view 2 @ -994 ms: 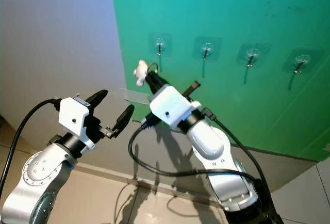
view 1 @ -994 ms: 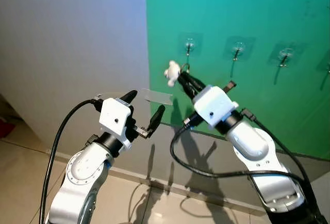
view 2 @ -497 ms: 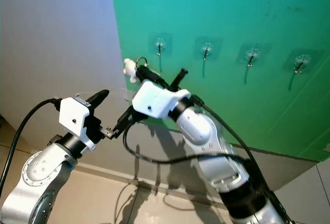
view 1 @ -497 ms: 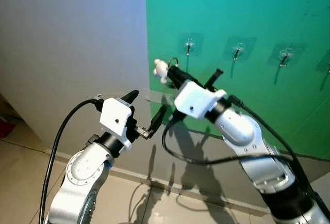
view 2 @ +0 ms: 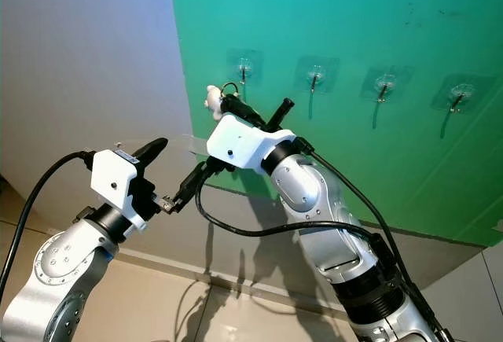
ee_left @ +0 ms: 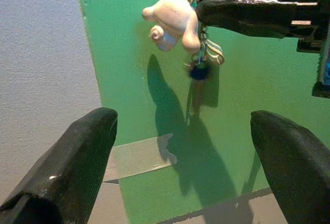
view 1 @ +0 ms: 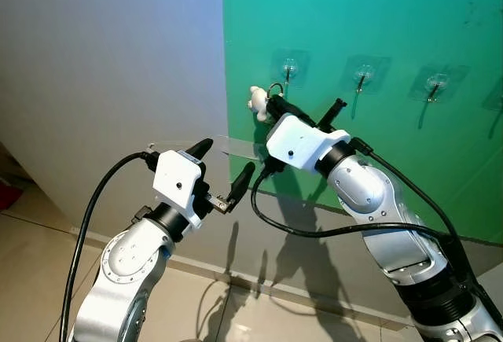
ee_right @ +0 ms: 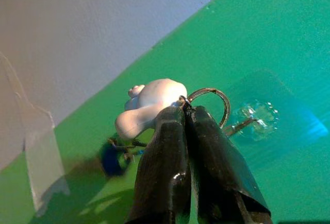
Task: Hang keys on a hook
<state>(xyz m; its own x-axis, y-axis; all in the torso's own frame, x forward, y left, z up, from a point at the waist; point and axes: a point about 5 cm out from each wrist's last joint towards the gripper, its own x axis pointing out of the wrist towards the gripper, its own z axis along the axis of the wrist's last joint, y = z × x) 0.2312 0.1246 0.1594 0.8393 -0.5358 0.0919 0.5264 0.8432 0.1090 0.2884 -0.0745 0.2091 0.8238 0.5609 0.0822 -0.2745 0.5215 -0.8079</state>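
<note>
Our right gripper, clamped on the key ring, needs lifting slightly so it slips over the leftmost hook; left gripper idles open, empty.

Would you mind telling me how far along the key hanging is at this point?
Done: the keys, with their white figurine charm, are pinched in the shut right tool and raised to the green board. In hand: the key ring sits just beside the leftmost hook, not yet looped over it. Left: slip the ring onto that hook and release. The left tool hangs open below, holding nothing.
</note>
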